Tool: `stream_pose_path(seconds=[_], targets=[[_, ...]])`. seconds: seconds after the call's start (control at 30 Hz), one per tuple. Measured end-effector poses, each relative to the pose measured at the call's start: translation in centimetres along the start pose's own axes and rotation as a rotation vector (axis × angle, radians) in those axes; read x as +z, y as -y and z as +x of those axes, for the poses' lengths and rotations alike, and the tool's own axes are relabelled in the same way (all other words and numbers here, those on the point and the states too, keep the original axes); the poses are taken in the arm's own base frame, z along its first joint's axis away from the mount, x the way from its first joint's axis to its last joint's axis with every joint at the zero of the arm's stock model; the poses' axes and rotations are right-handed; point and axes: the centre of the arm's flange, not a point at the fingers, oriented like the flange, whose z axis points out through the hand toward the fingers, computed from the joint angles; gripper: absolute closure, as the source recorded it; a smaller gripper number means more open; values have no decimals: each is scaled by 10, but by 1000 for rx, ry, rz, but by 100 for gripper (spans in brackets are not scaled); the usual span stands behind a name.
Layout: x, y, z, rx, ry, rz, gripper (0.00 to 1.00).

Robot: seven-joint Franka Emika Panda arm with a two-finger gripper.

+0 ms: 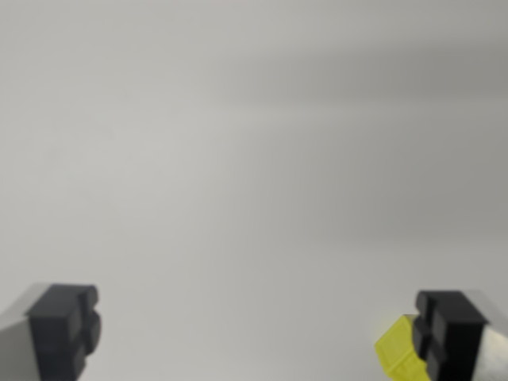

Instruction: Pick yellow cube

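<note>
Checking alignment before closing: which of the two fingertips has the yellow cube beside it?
The fingertip on the wrist view's right; the yellow cube shows at its inner edge.

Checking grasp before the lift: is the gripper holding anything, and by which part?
Nothing is held. The gripper is open wide, and the yellow cube only peeks out beside the finger on the wrist view's right, not clamped between both.

A plain grey surface (238, 159) carries a yellow cube (397, 353) at lower right.
</note>
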Motion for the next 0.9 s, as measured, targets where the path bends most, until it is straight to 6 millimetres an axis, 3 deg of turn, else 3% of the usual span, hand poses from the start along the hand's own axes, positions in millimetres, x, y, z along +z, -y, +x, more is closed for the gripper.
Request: stream_pose_path(seconds=[0.23, 0.9], targets=[[2, -2, 0, 11, 1, -2, 0], [47, -53, -7, 112, 4, -12, 0]])
